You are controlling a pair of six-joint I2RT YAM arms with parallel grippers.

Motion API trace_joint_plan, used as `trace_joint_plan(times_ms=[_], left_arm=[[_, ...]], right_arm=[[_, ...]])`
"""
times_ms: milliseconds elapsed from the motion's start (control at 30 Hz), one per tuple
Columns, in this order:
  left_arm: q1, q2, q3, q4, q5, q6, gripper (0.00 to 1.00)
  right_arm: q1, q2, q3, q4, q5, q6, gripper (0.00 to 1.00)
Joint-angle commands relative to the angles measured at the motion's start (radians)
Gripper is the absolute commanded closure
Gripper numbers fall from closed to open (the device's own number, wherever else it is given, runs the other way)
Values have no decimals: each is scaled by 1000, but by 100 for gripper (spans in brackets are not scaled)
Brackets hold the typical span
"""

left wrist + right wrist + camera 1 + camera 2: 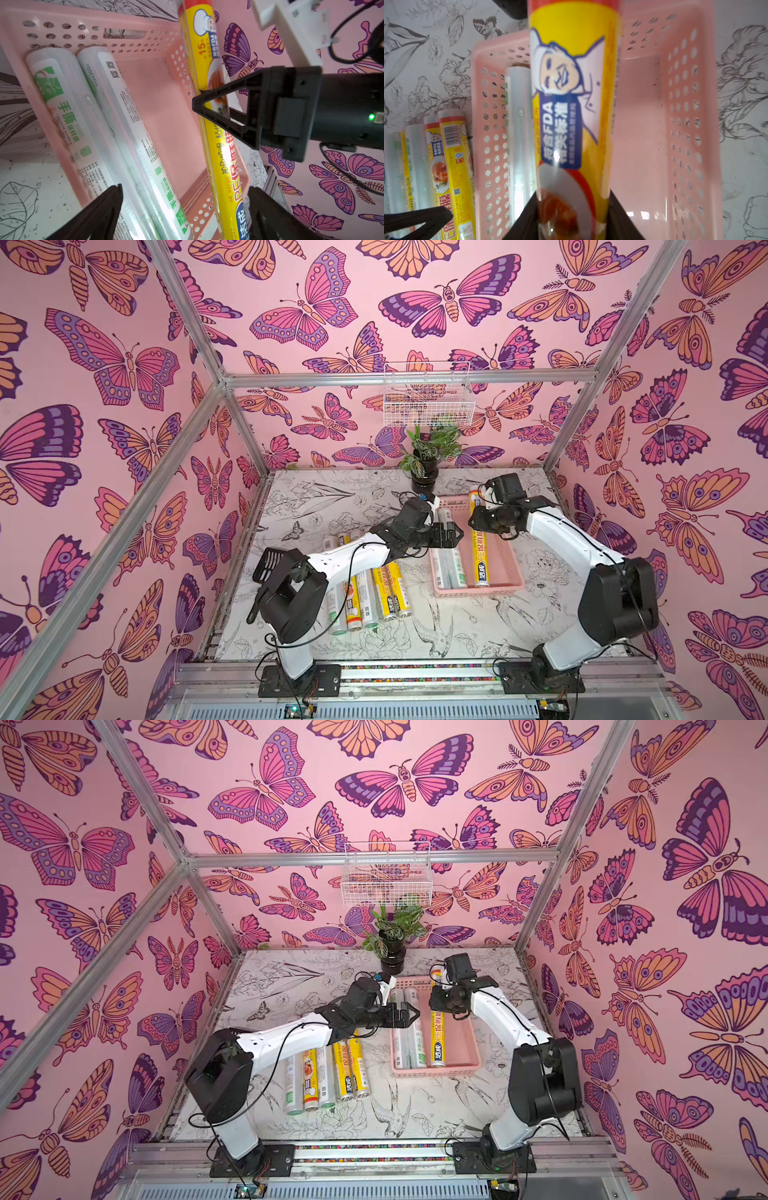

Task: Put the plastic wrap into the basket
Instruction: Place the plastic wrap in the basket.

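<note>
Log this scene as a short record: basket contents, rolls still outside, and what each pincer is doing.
basket: pink, two silvery rolls lying flat along one side
yellow roll: slanted over the basket, near end inside, far end raised past the far rim
right pincer: shut on the yellow roll near its far end
left pincer: open, empty, above the silvery rolls
outside: five rolls side by side on the table, beside the basket
task: unfinished

Lab booth: aluminium frame [409, 379], butterfly backdrop [307, 310]
</note>
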Motion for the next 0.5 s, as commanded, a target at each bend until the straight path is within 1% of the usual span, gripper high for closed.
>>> trace_joint_plan(times_ms=[0,167,467], left_arm=[[0,1,18,-5,13,-7,0],[0,-11,4,-13,-16,-6,0],[2,-18,1,-19,-32,-6,0]], right_arm=[[-14,32,50,-33,-72,-75,78],[-18,96,77,-51,-92,-110,78],[-24,146,83,-58,-82,-99,77]])
